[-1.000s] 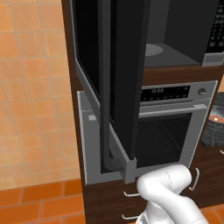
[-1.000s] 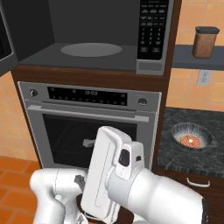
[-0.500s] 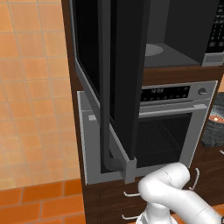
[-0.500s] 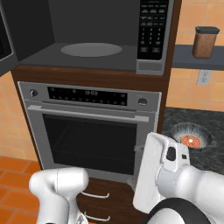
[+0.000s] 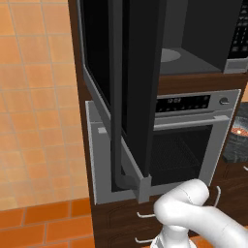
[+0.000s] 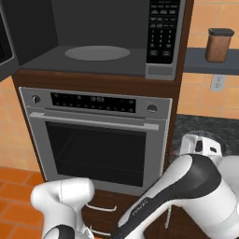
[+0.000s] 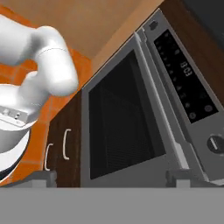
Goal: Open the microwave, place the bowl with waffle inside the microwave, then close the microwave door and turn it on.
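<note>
Orange tiles back a dark cabinet where the microwave (image 6: 100, 39) sits above the oven (image 6: 95, 142), its microwave door (image 5: 133, 92) swung fully open. With the gripper (image 7: 111, 177) spread wide and empty, facing the oven front, the sensible next move is finding the bowl, then approaching it level so the waffle stays put

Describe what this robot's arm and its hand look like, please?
The arm is made of smooth, glossy white rounded segments like fat tubes, with a dark black band at one joint. Its gripper ends in two small grey finger tips. No cables are visible.

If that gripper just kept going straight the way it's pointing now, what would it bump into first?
Most likely the oven: the open gripper points at its dark glass door, seen at a slant. How far off it is cannot be told.
</note>
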